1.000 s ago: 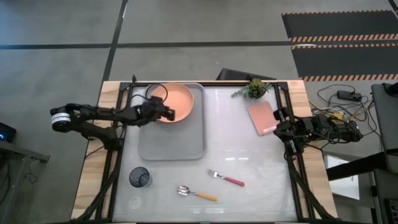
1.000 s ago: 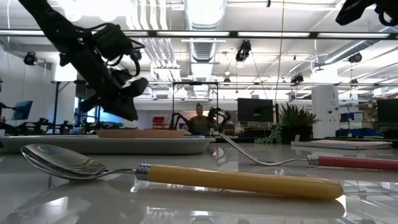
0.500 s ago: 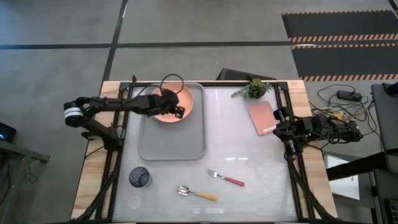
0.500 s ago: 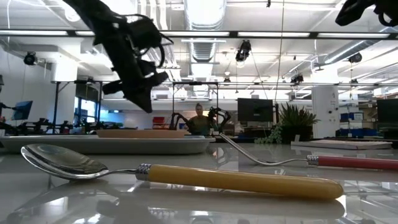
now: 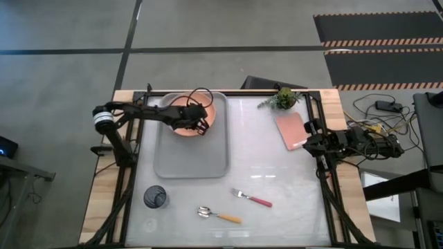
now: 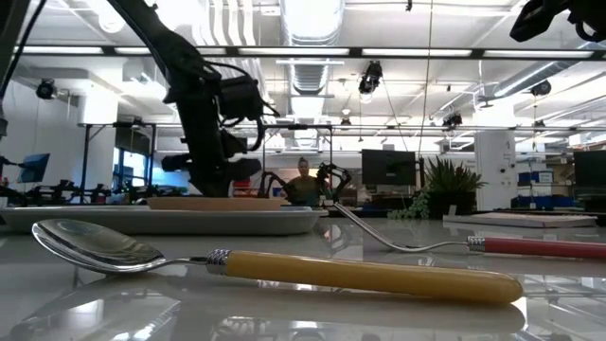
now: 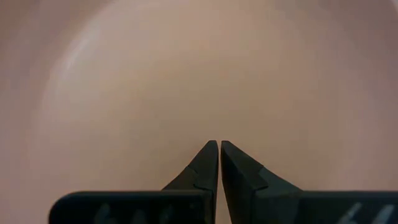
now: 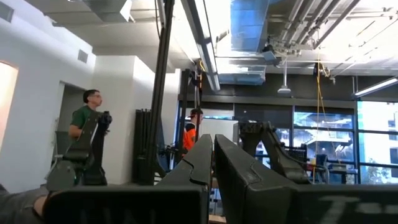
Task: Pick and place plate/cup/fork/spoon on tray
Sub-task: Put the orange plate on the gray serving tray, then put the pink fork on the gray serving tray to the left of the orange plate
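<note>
The salmon-orange plate (image 5: 212,111) lies flat at the far end of the light-grey tray (image 5: 190,162). My left gripper (image 5: 200,123) is shut and points down over the plate's middle; its wrist view shows the shut tips (image 7: 219,144) against the plate's inner surface (image 7: 217,68). The low view shows it (image 6: 227,188) just above the plate (image 6: 213,202). The dark cup (image 5: 155,198), the orange-handled spoon (image 5: 220,215) and the pink-red-handled fork (image 5: 252,200) lie on the table near its near edge. My right gripper (image 5: 309,140) waits shut at the table's right edge. My left gripper's shut fingers come from above, slanting down at the middle of the plate's inner surface (image 7: 217,118). I cannot tell whether the tips touch the plate. The plate lies flat on the tray.
A pink rectangular slab (image 5: 291,131) and a small plant (image 5: 282,98) sit at the far right of the table. In the low view the spoon (image 6: 284,270) and fork (image 6: 473,244) lie close to the camera. The tray's near half (image 5: 187,155) is bare.
My left gripper has gone toward the table's right edge, staying over the plate, and has come down close to the plate. The plate stays in place on the tray.
</note>
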You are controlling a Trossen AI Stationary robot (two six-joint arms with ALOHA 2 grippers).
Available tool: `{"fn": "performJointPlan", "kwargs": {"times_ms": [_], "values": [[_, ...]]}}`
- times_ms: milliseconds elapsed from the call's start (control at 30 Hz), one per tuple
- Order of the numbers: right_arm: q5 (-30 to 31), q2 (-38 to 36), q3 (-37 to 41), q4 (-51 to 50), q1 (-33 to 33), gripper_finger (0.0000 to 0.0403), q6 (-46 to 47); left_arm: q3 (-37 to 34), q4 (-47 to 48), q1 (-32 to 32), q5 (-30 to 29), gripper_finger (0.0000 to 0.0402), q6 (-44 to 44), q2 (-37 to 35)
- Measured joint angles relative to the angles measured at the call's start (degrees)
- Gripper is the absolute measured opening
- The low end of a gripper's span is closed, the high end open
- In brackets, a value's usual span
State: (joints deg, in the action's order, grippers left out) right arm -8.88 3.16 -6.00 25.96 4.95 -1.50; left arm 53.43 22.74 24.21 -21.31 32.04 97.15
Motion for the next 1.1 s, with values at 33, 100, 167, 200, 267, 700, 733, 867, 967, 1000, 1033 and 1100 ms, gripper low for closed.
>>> {"fn": "performJointPlan", "kwargs": {"times_ms": [33, 100, 167, 200, 267, 700, 733, 867, 967, 1000, 1033, 1100], "values": [[0.0, 0.0, 0.0, 0.0, 0.0, 0.0009, 0.0, 0.0, -0.5, 0.2, -0.1, 0.0, -0.2, 0.5], [0.0, 0.0, 0.0, 0.0, 0.0, 0.0009, 0.0, 0.0, -2.3, 0.3, -0.2, 0.0, -0.9, 1.4], [0.0, 0.0, 0.0, 0.0, 0.0, 0.0009, 0.0, 0.2, -4.0, 0.3, -0.3, 0.0, -1.1, 2.1], [0.0, 0.0, 0.0, 0.0, 0.0, 0.0009, 0.0, 0.2, -4.6, 0.3, -0.3, 0.0, -1.2, 2.3], [0.0, 0.0, 0.0, 0.0, 0.0, 0.0009, 0.0, 0.2, -5.3, 0.3, -0.2, 0.0, -1.3, 2.3], [0.0, 0.0, 0.0, -0.1, 0.0, 0.0009, 0.0, 0.0, -4.5, 0.4, -1.4, 0.0, -1.5, -0.4], [0.0, 0.0, 0.0, -0.1, 0.0, 0.0009, 0.0, 0.0, -3.6, 0.4, -2.2, 0.0, -1.5, -0.7], [0.0, 0.0, 0.0, -0.1, 0.0, 0.0009, 0.4, -0.1, 1.3, 0.3, -4.9, 0.0, -1.3, -3.1], [0.0, 0.0, 0.0, -0.1, 0.0, 0.0009, 0.5, -0.1, 4.8, 0.2, -5.3, 0.0, -1.3, -5.5], [0.0, 0.0, 0.0, -0.1, 0.0, 0.0009, 0.6, -0.2, 5.4, 0.1, -5.4, 0.0, -1.3, -6.4], [0.0, 0.0, 0.0, -0.1, 0.0, 0.0009, 0.7, -0.3, 5.9, -0.2, -5.4, 0.0, -1.3, -7.4], [0.0, 0.0, 0.0, -0.1, 0.0, 0.0009, 0.9, -0.4, 6.9, -0.8, -5.7, 0.0, -1.9, -9.4]]}}
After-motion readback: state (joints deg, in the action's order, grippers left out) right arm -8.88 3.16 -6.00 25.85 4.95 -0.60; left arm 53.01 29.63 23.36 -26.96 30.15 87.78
